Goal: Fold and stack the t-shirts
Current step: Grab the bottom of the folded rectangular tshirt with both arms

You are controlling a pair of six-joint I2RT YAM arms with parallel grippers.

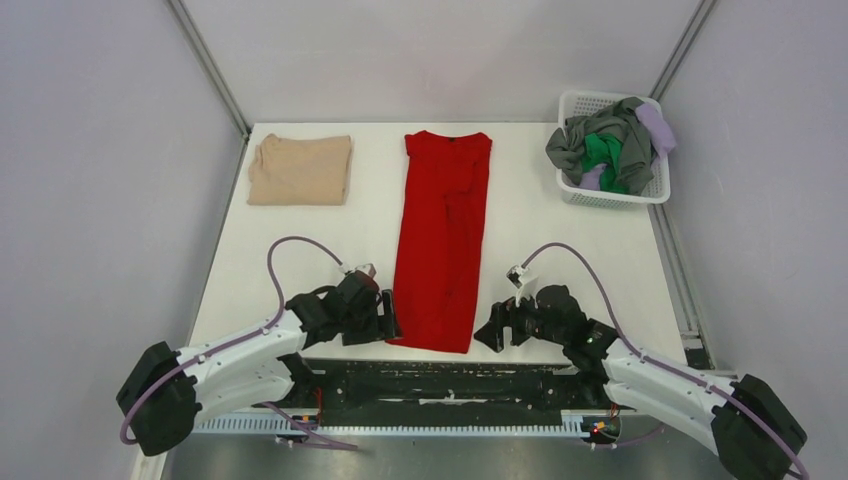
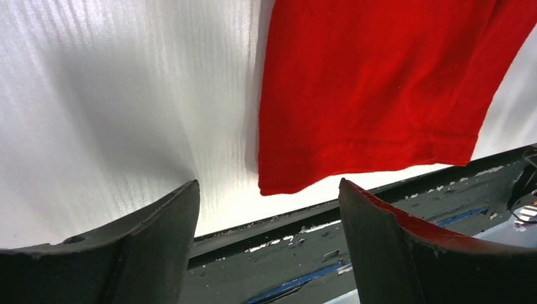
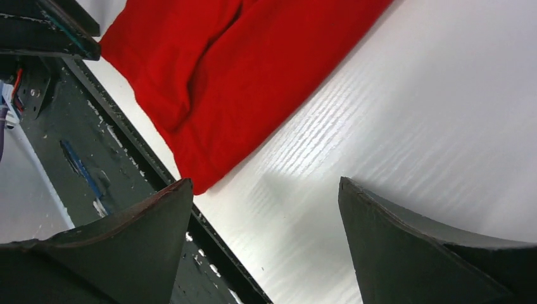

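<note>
A bright red t-shirt (image 1: pixel 442 235) lies folded into a long narrow strip down the middle of the white table, collar far, hem at the near edge. Its hem shows in the left wrist view (image 2: pixel 373 95) and the right wrist view (image 3: pixel 228 69). My left gripper (image 1: pixel 388 318) is open and empty beside the hem's left corner. My right gripper (image 1: pixel 490 330) is open and empty beside the hem's right corner. A folded beige t-shirt (image 1: pixel 300 170) lies at the far left. Grey (image 1: pixel 590 135), green (image 1: pixel 600 155) and lavender (image 1: pixel 655 125) shirts are bundled in the basket.
A white mesh basket (image 1: pixel 655 190) stands at the far right corner. The table's near edge meets a dark base plate (image 1: pixel 450 380) where both arms are mounted. Grey walls enclose the table on the left, right and back.
</note>
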